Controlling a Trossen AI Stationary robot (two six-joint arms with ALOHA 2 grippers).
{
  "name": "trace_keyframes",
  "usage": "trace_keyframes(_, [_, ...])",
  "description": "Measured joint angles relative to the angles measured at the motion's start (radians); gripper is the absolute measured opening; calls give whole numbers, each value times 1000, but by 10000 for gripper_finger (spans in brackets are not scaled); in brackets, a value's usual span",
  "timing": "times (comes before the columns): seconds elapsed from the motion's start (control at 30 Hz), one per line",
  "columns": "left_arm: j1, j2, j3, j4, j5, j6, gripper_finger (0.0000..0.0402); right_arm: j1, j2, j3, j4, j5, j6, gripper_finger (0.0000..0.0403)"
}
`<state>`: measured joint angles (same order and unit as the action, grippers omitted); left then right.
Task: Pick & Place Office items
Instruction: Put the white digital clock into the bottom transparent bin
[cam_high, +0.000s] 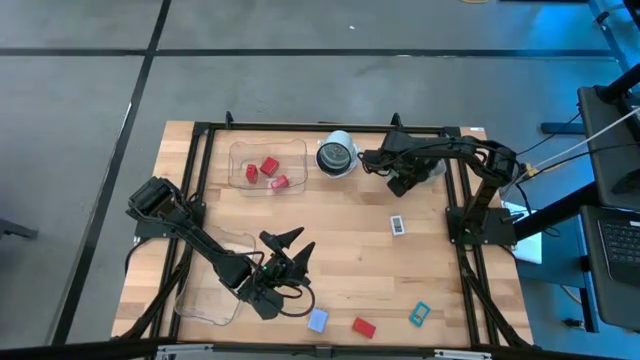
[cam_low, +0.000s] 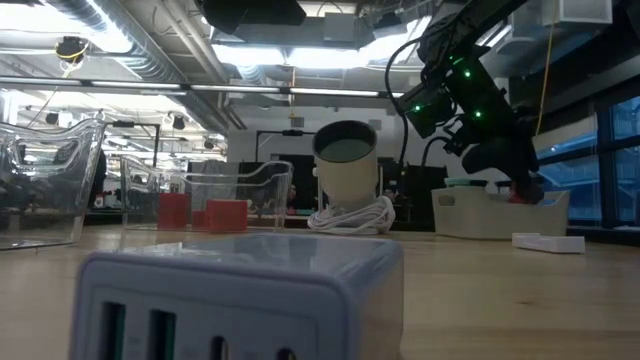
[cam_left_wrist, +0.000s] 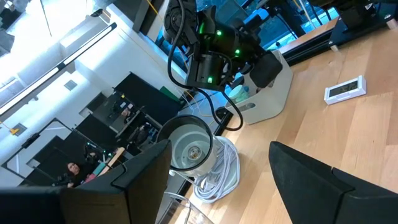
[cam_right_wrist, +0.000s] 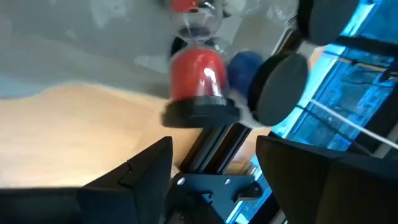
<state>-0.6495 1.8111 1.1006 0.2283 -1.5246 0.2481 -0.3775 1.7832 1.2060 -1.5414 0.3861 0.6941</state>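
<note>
Left end effector (cam_high: 283, 247) spread above wood-grain table (cam_high: 340, 250); right end effector (cam_right_wrist: 211, 162) spread, glossy red dome (cam_right_wrist: 196, 73) ahead

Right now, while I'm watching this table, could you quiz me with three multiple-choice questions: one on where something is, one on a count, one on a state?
1. Where is the clear tray that holds the red blocks?
A. at the far side, left of the round white-rimmed object
B. under the right gripper
C. at the near right corner

2. How many red blocks lie in that tray?
A. none
B. three
C. six

3. How do the left gripper's jaws stand?
A. shut on a red block
B. shut on the white cable
C. open, holding nothing

Answers:
1 A: the high view shows the tray at the table's far side, just left of the round object.
2 B: three red pieces show inside it from above.
3 C: the left wrist view shows its two fingers spread wide with nothing between them.
</note>
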Motion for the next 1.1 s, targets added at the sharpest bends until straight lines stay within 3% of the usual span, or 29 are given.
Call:
trace_keyframes(0.33, [0, 0, 0, 0, 0, 1, 267, 24, -3, 60, -30, 52, -26, 235])
trace_keyframes(0.57, [-5, 0, 0, 0, 0, 1, 267, 127, -115, 139, -29, 52, 5, 236])
trace_keyframes(0.73, [-12, 0, 0, 0, 0, 1, 267, 269, -249, 139, -10, 12, 119, 236])
trace_keyframes(0.87, [-11, -3, 0, 12, 0, 1, 267, 444, -336, 140, 52, -8, 285, 236])
trace_keyframes(1.1, [-17, -77, 0, 56, 8, -1, 267, 728, -366, 140, 77, 48, 600, 236])
